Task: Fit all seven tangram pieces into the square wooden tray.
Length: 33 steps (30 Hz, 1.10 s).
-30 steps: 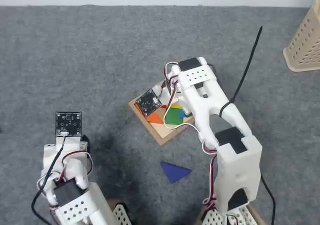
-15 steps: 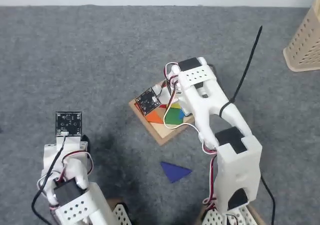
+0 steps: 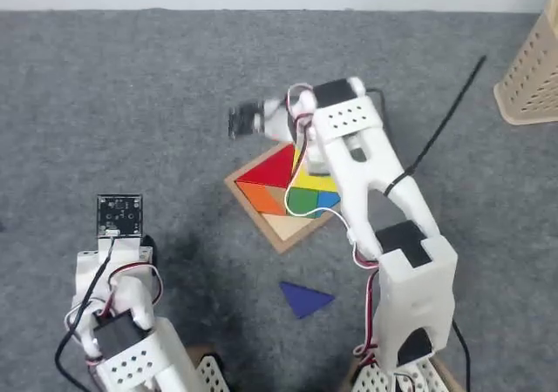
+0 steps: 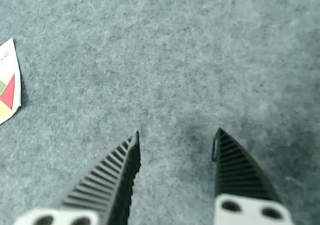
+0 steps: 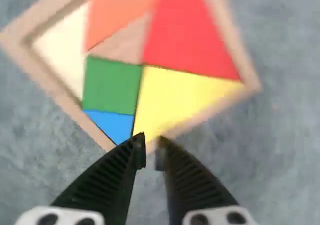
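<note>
Wooden and nearly full, the square tray (image 3: pixel 257 216) is lying on the grey carpet (image 3: pixel 174 78), holding a red triangle (image 5: pixel 190 40), an orange piece (image 5: pixel 117 10), a yellow triangle (image 5: pixel 180 100), a green square (image 5: pixel 112 82), a light blue piece (image 5: pixel 115 125) and a pale piece (image 5: pixel 60 55). A patch of bare wood is showing between the orange, red and green. The right gripper (image 5: pixel 149 147) is hanging over the tray's rim beside the yellow and light blue, its jaws pinched almost together on nothing. The left gripper (image 4: pixel 177 140) is waiting spread wide over bare carpet, near a printed card (image 4: pixel 7 82). The dark blue triangle (image 3: pixel 305 299) is lying on the carpet near the tray, apparently the last piece. The next move is likely calling for one arm to go to it, grip it and turn it to match the gap.
</note>
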Each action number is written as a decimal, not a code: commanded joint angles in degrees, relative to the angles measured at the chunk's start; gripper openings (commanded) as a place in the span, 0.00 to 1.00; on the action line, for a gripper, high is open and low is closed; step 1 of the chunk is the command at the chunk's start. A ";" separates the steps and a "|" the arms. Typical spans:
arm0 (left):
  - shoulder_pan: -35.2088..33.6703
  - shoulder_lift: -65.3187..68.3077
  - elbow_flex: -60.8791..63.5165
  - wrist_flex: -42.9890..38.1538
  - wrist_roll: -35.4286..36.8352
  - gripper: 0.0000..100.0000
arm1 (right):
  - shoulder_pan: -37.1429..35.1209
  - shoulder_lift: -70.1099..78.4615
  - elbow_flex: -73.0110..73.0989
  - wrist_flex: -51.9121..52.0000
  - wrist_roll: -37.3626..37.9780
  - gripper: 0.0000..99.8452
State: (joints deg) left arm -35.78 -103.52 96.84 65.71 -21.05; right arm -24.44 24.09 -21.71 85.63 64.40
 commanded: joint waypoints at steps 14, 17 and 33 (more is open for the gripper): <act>0.35 -0.62 -0.31 0.09 -0.44 0.22 | 0.84 -23.16 26.55 6.90 -26.02 0.01; 0.35 -0.62 -0.31 0.09 -0.44 0.22 | -6.46 -33.19 43.16 1.63 -26.11 0.01; 0.26 -0.62 -0.31 0.09 -0.44 0.22 | -37.76 -51.65 73.32 -13.58 -34.99 0.05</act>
State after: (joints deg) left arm -35.78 -103.52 96.84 65.71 -21.05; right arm -58.99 -24.88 51.43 75.34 33.98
